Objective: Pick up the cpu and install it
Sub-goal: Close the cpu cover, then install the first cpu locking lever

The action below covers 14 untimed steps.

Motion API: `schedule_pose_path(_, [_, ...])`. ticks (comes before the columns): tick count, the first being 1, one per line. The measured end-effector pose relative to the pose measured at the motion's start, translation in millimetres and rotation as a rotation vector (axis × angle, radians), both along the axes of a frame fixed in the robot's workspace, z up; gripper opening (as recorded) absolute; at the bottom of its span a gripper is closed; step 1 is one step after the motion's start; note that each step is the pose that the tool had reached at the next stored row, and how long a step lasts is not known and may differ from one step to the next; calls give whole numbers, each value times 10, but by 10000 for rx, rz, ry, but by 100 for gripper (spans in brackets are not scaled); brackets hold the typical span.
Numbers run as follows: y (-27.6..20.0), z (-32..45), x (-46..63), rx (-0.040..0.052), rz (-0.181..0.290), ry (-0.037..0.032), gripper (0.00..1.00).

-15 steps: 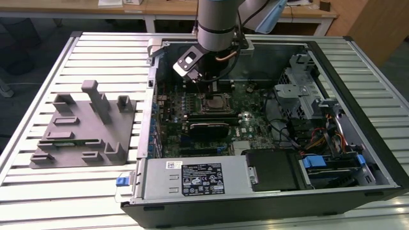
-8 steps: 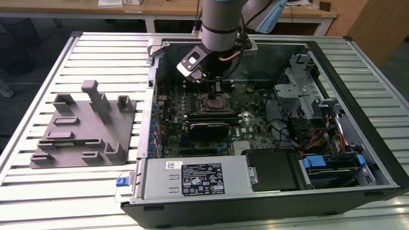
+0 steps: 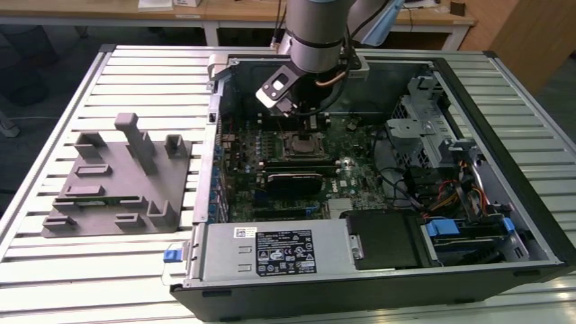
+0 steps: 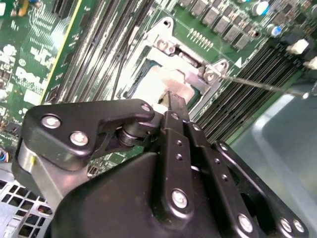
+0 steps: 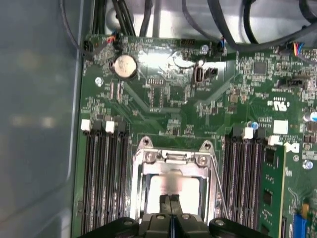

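Cpu [image 5: 174, 184] flat in socket [image 5: 140, 168], 3 o'clock from tray [image 3: 108, 179] in exterior view. Jaws clenched, empty, tips over its top. Likely light, rigid, slick; underside fragile, so hold by edges.

Probably a robotics lab: opened computer case [image 3: 378, 295] on slatted metal bench [image 3: 153, 81], wooden desks [image 3: 243, 12] behind.

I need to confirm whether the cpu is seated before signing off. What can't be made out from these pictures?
- Contact: whether the gripper touches the cpu or hangs just above it; in both wrist views its own tips cover that spot.
- One edge of the cpu: first wrist view, hidden behind the gripper.
- The socket in the exterior view: too small to tell whether the cpu lies flat.
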State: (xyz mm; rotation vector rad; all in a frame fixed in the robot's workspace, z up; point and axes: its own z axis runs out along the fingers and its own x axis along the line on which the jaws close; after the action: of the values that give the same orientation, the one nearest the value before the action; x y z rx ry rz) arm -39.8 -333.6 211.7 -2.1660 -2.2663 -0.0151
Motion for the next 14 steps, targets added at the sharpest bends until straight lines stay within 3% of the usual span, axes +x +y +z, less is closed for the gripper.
schedule_pose_path(14, [-2, 5, 58, -10, 0, 4, 11])
